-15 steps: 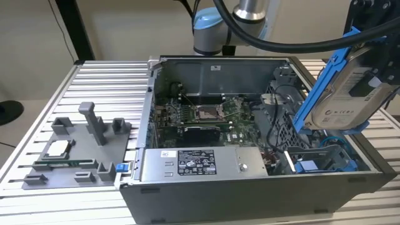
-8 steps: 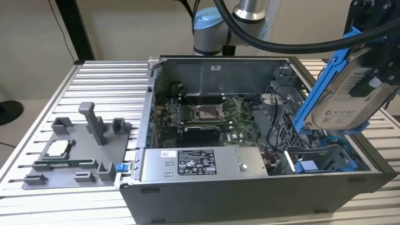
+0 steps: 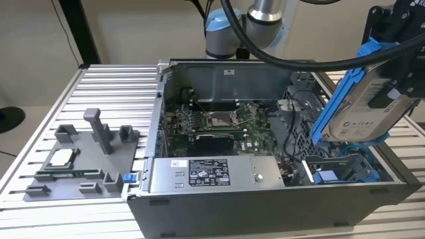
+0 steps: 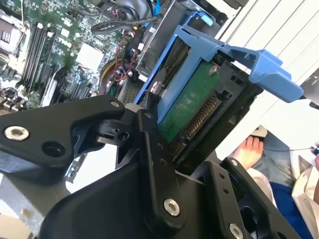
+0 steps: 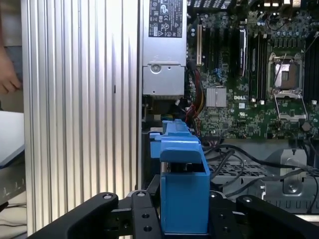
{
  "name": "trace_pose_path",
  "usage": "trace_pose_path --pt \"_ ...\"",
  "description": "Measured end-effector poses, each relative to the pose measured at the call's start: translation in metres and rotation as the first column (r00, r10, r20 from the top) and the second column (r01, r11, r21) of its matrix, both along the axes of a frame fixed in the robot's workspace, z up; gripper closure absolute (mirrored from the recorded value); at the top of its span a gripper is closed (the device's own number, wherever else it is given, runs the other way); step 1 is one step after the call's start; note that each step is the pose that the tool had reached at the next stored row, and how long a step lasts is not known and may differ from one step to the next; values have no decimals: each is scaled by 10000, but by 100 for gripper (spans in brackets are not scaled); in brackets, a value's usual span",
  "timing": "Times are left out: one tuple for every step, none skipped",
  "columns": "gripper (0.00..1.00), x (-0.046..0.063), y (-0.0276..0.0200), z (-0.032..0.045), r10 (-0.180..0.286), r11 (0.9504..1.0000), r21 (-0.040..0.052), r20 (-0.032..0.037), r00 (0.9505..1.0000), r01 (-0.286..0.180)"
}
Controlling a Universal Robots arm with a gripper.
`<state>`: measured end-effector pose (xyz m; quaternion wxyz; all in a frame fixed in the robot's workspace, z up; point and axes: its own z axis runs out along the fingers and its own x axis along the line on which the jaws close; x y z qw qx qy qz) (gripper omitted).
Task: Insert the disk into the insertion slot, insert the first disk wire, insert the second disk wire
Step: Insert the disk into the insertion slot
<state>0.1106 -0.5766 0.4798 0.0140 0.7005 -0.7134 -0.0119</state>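
Gripping the disk [image 3: 362,112], long axis tilted near upright, the jaws hang with the insertion slot [image 3: 349,167] at six o'clock.

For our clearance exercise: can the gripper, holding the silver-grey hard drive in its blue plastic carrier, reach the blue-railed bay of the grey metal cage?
Probably yes. The gripper holds the disk tilted above the insertion slot, whose open top looks unobstructed; loose black cables lie beside it.

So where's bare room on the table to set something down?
Bare table slats beyond the grey fixture plate and nearer than it, on the exterior view's left of the computer case. Crowded: the case interior, with cables and the held disk above the insertion slot.
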Motion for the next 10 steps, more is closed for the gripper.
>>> trace_pose_path --pt "100 0 0 -13 -1 10000 0 2 10000 1" --pt "100 1 0 -27 -1 10000 -1 3 10000 1" --pt "100 2 0 -41 0 10000 -1 6 10000 0" --pt "100 3 1 -55 1 10000 -2 9 10000 -1" --pt "100 3 0 -70 2 10000 -2 13 10000 -2" --pt "100 4 0 -86 1 10000 0 19 10000 -1" --pt "100 5 0 -99 1 10000 0 23 10000 -1" --pt "100 8 -1 -113 1 10000 -1 27 10000 -1" --pt "100 12 -2 -127 2 10000 0 29 10000 -2" --pt "100 17 -4 -140 2 10000 2 32 10000 -2"
